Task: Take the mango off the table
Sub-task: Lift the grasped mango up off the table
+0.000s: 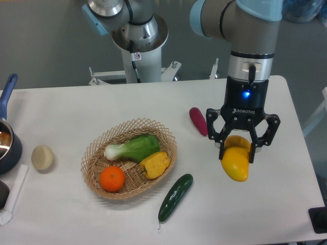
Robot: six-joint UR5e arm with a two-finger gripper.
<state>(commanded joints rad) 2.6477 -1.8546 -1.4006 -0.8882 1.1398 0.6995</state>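
Observation:
The mango (235, 161) is a smooth yellow-orange oblong fruit at the right of the white table (61, 107). My gripper (237, 146) points down and is shut on the mango's upper end, one finger on each side. The mango's lower end hangs below the fingers. It no longer touches the table.
A purple vegetable (198, 121) lies just left of the gripper. A cucumber (175, 197) lies at the front. A wicker basket (102, 145) holds bok choy, a yellow pepper and an orange. A pale round item (42, 157) and a blue pot (7, 145) are at the left.

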